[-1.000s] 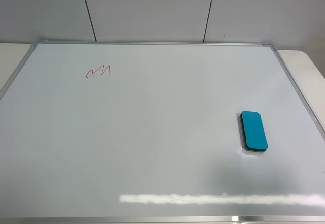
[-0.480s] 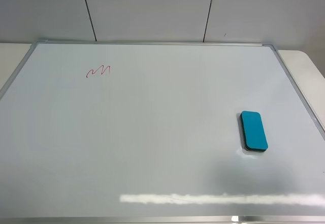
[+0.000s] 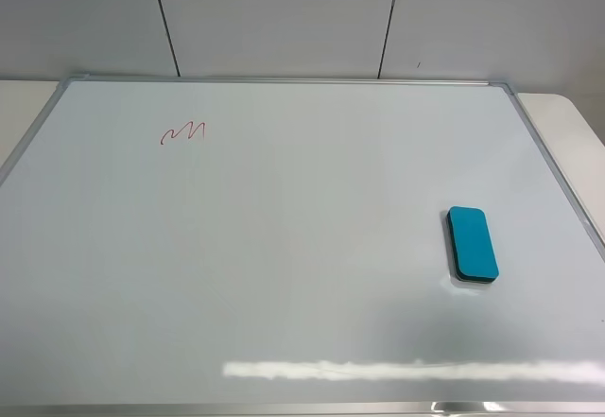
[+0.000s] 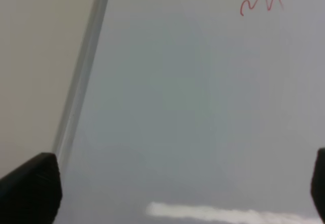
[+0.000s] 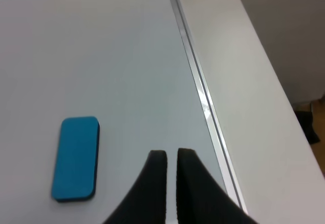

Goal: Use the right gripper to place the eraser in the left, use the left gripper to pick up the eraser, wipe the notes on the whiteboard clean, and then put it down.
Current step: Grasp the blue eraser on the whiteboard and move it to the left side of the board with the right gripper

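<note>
The teal eraser lies flat on the right part of the whiteboard; the right wrist view shows the eraser too. The red notes sit near the board's far left corner, and the left wrist view catches the notes. My right gripper hovers above the board beside the eraser, apart from it, its fingers shut with nothing between them. My left gripper hangs over the board's left edge, open, with only its fingertips showing at the picture's corners. Neither arm appears in the high view.
The whiteboard's silver frame runs close to the right gripper, with a white tabletop beyond it. A grey-white panelled wall stands behind the board. A bright strip of glare crosses the board's near side.
Nothing has moved in the high view; the eraser and notes stay where they were.
</note>
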Robot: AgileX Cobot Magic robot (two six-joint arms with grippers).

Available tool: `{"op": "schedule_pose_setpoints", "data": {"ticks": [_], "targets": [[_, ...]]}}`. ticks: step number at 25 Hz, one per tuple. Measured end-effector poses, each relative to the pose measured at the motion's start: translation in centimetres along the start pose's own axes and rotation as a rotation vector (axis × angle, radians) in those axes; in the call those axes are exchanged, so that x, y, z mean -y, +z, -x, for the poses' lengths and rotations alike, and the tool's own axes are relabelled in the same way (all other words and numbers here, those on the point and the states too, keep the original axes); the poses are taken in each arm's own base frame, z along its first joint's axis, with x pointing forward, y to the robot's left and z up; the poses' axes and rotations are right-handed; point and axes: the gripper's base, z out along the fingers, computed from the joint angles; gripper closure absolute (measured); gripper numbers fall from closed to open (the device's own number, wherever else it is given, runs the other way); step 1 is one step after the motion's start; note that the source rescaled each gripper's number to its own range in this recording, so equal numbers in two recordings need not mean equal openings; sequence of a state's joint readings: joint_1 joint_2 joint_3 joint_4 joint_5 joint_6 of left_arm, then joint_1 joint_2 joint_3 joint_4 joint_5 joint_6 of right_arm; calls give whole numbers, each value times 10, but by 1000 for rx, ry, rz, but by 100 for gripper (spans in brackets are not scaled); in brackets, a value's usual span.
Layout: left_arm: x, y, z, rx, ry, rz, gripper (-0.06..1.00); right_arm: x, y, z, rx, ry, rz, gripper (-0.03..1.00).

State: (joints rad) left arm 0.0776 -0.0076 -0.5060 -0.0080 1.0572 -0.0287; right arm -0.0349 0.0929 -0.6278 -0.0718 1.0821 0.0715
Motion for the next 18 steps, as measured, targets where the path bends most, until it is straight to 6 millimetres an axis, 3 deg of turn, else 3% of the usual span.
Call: {"op": "schedule_pose_setpoints", "data": {"ticks": [4,8,10,13,18], "targets": [[0,0,0,0,0,0,-6,-1,-5,56,-44,14,-6,97],[0,0,0,0,0,0,-6,-5,15,102,-174,43,-7,97],[0,0,0,0,0,0,-6,-8,37,120,-262,47,-4,97],[0,0,0,0,0,0,-6,-13,67,133,-355,55,10,97],[0,0,0,0,0,0,-6,-25,118,136,-496,105,69,97]]}}
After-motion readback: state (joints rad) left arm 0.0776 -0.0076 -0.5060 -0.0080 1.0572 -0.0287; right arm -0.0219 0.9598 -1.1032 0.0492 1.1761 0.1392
